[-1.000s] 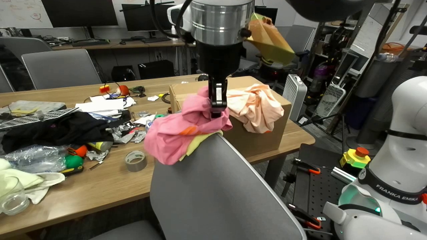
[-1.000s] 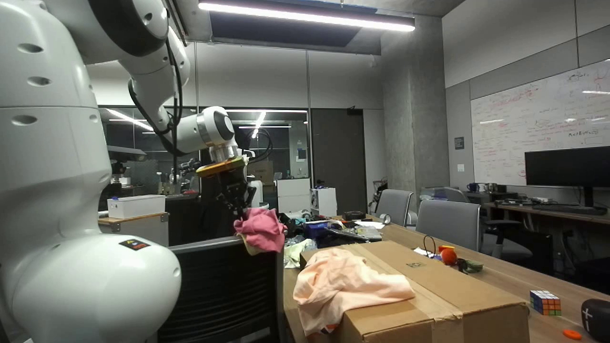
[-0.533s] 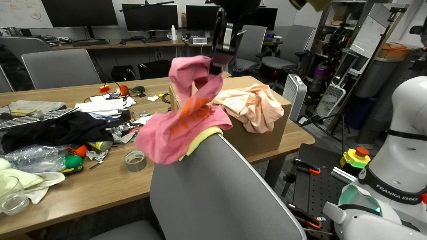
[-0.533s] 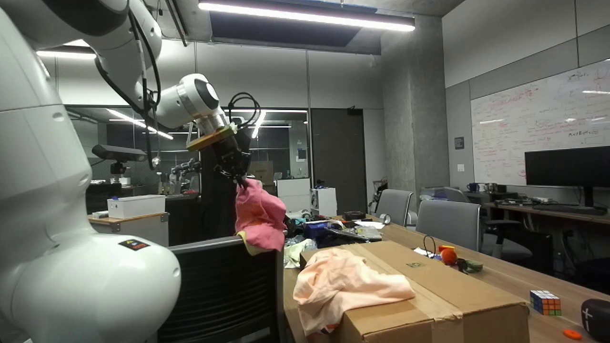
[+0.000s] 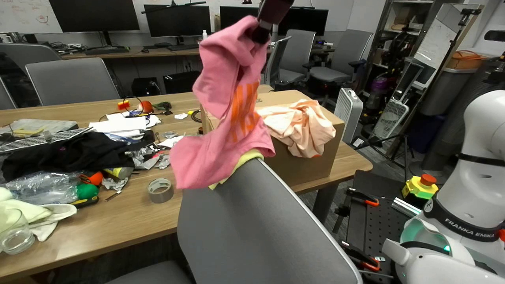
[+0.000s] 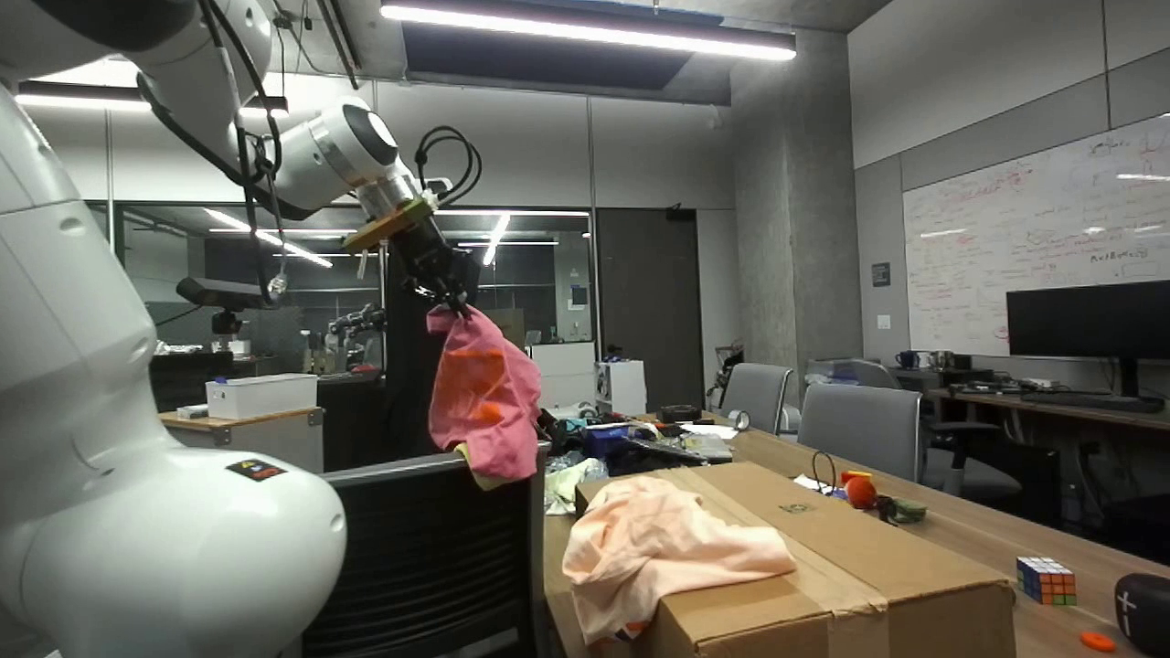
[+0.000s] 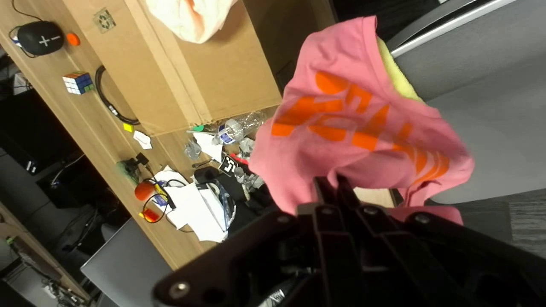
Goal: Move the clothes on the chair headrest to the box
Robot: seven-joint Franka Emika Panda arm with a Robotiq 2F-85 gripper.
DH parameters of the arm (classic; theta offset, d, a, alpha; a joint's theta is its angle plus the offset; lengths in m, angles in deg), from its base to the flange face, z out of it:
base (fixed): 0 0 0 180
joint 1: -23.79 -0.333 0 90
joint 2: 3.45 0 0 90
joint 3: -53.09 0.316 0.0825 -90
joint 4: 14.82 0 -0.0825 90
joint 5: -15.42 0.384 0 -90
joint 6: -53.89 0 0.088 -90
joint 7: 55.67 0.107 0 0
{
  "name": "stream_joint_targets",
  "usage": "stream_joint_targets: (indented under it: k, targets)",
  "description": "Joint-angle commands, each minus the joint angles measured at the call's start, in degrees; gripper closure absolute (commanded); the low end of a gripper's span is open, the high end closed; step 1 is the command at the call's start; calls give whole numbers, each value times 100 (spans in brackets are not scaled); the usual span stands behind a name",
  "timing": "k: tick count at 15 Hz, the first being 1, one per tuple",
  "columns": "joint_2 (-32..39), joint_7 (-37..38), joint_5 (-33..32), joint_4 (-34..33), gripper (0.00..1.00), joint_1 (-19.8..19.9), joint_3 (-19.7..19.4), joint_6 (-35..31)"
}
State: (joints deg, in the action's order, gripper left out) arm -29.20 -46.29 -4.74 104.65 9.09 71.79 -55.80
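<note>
One long wooden surface shows in all three views, littered with papers, crumpled foil and clear plastic; near it rises a white robot arm, cut off by the border in both exterior views; a grey padded office chair stands beside the surface, and its back hides part of a brown cardboard box in an exterior view; the box sits on the surface, its top taped closed and partly covered by a pale peach garment, which hangs over one edge and is cropped in the wrist view; a pink shirt hangs from the black fingers, which are clamped together on its bunched upper end, while its lower end drapes over the chair headrest; its orange lettering is too creased to read; a black cloth lies on the surface, with a pale green cloth near it, partly behind a drinking glass; a yellow garment lies on the headrest beneath the shirt, only a strip of it in sight; a black speaker, cropped in an exterior view, shows whole in the wrist view; only an exterior view shows a roll of duct tape plainly; a Rubik's cube and a flat orange piece lie near the speaker.
</note>
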Motion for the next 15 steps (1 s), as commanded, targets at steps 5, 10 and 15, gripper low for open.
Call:
stream_joint_targets:
  k: [5,10,15]
  targets:
    - [-78,262,-100,-1278,99,388,99,967]
    - [-3,334,-90,-1563,99,655,-5,1283]
    - [65,651,28,-1641,99,1064,-401,1677]
